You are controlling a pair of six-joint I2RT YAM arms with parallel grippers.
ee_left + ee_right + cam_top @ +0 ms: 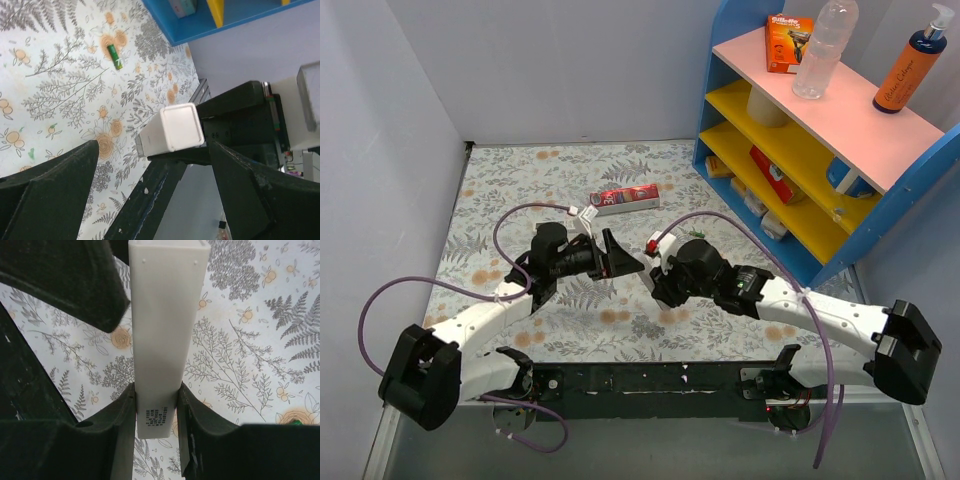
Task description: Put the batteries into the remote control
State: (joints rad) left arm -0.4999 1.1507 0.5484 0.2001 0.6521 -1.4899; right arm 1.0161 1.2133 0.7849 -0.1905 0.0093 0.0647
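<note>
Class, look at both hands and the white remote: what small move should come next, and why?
Probably close the left hand on the free end of the remote control. The right hand clamps its other end, and the left hand's open fingers flank the free end, not gripping it.

The overhead view is bright and even, under diffuse light from above. The arms cast only faint, soft-edged shadows on the flowered table (520,180). The pink top of the shelf (840,100) is the brightest surface, and the clear bottle (823,45) carries small highlights. In the left wrist view the black left hand (152,150) looms close, soft-focused and nearly without detail, while the green battery (115,56) and the table print read fairly sharp. In the right wrist view the white remote control (165,315) is close to washed out. The right hand (156,407) is a dark mass with a thin sheen along its inner edges.
</note>
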